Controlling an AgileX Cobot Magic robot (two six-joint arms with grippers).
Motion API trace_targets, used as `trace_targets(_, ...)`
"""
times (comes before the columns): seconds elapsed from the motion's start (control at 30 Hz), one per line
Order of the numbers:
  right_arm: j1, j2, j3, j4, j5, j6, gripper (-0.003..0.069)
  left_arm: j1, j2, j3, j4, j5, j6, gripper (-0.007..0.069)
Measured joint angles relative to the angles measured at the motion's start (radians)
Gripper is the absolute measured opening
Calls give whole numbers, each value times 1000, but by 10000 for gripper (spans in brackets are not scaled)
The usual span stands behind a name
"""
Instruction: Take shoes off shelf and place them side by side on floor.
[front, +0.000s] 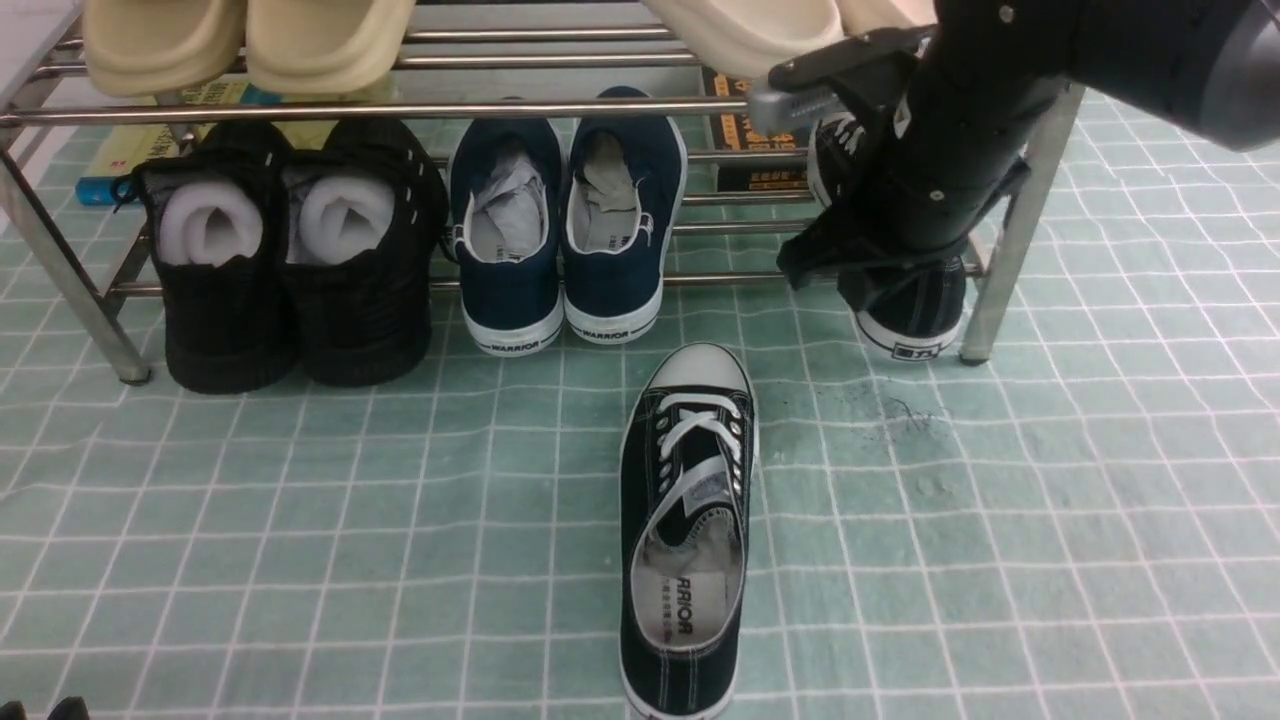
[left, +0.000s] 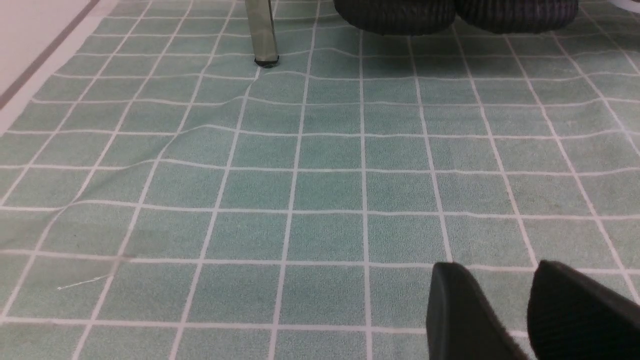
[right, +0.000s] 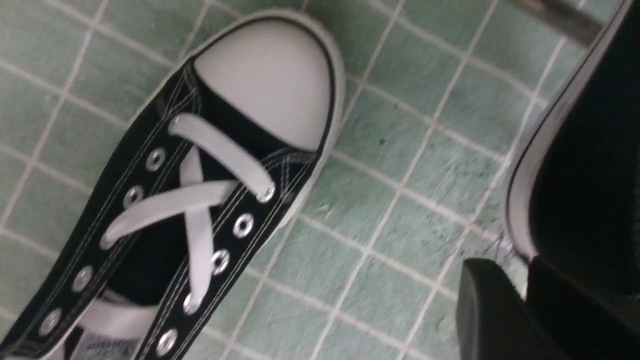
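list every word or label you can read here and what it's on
"WARRIOR": heel of left navy shoe
"WARRIOR": heel of right navy shoe
"WARRIOR", upside down: insole of floor sneaker
Too blurred or small to read: floor sneaker's tongue label, heel tab of shelf sneaker, orange print on black box, print on yellow box
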Motion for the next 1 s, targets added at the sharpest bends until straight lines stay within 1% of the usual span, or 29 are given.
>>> trace_targets(0.03,0,0,0,-21,-32,0,221,0,0,0,0,0,0,242)
trace_targets(0.1,0,0,0,-55,-71,-2,284,0,0,0,0,0,0,242)
trace_targets(0.17,0,0,0,-72,-96,-2,320,0,0,0,0,0,0,242)
trace_targets(0.2,0,2,0,-92,-115,-2,361,0,0,0,0,0,0,242)
trace_targets(0.27,0,9,0,-112,-130,-2,387,0,0,0,0,0,0,242)
trace_targets(0.5,0,89,-1,-177,-145,-2,394,0,0,0,0,0,0,242)
trace_targets(0.67,0,141,-1,-253,-148,60,379,0,0,0,0,0,0,242)
trace_targets(0.77,0,156,-1,-284,-150,105,356,0,0,0,0,0,0,242)
trace_targets(0.8,0,158,-1,-284,-150,120,327,0,0,0,0,0,0,242)
trace_targets(0.83,0,158,-1,-284,-150,122,316,0,0,0,0,0,0,242)
trace_targets(0.87,1,158,-1,-280,-149,129,262,0,0,0,0,0,0,242)
trace_targets(0.9,2,158,-6,-275,-145,130,223,0,0,0,0,0,0,242)
trace_targets(0.93,5,158,-14,-267,-125,132,141,0,0,0,0,0,0,242)
trace_targets(1.0,7,154,-23,-248,-79,132,50,0,0,0,0,0,0,242)
